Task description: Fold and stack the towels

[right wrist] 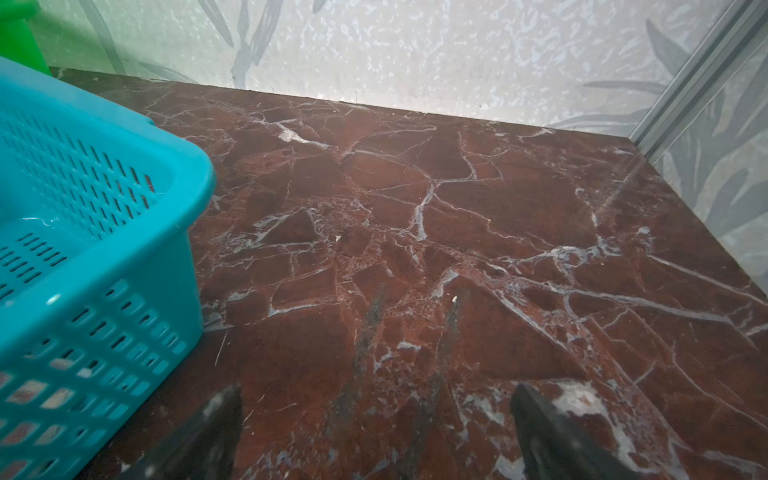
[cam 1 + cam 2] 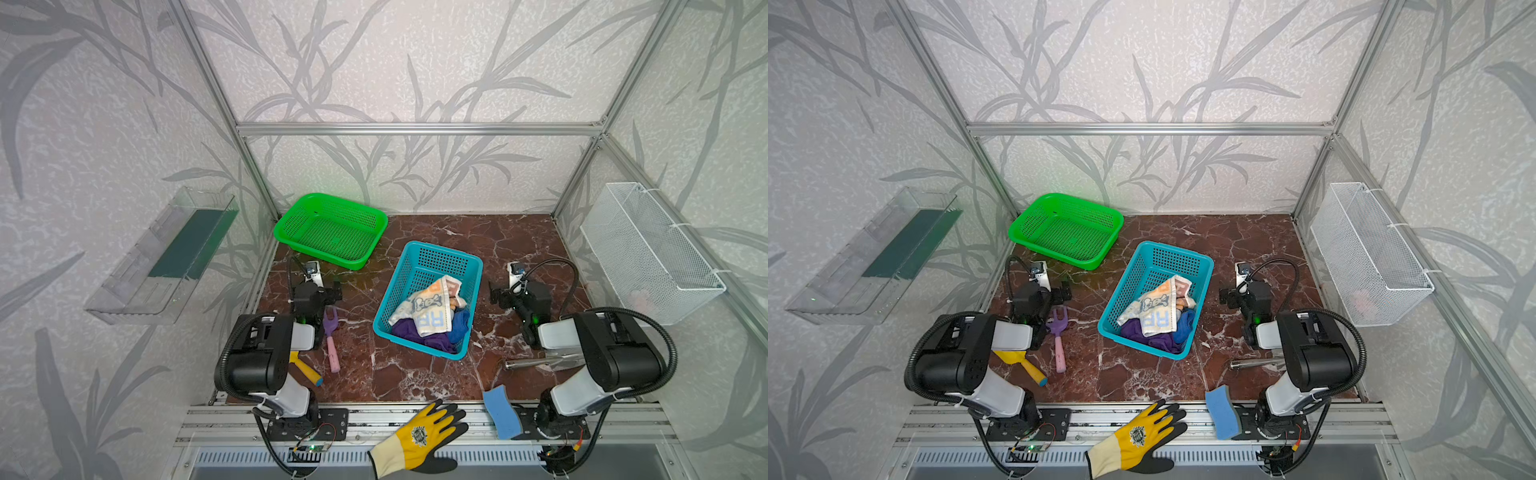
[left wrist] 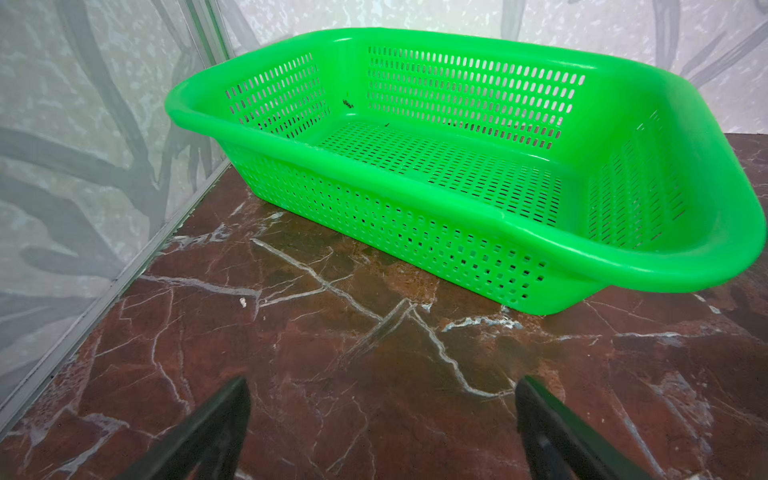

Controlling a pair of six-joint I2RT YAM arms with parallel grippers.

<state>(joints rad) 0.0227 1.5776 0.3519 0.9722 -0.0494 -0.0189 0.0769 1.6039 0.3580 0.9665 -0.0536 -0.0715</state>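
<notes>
The towels lie crumpled together in a teal basket [image 2: 440, 249] [image 2: 1173, 249] at mid-table. The cream lettered towel [image 2: 428, 307] [image 2: 1158, 311] is on top, the dark purple towel [image 2: 411, 332] [image 2: 1146, 334] sits under it at the near side, and the royal blue towel [image 2: 459, 324] [image 2: 1185, 324] is at the near right. My left gripper [image 2: 316, 289] [image 3: 382, 386] hangs open over bare marble left of the basket, facing the green basket. To the right of the teal basket [image 1: 104, 232], my right gripper [image 2: 513, 291] [image 1: 376, 399] is open and holds nothing.
An empty green basket [image 2: 328, 195] [image 3: 415, 195] stands back left. A purple-pink toy rake [image 2: 331, 340] and a yellow scraper [image 2: 305, 368] lie by the left arm. A metal trowel [image 2: 540, 361], a blue sponge [image 2: 500, 411] and a glove [image 2: 424, 436] lie near the front. A wire basket [image 2: 648, 249] hangs on the right wall.
</notes>
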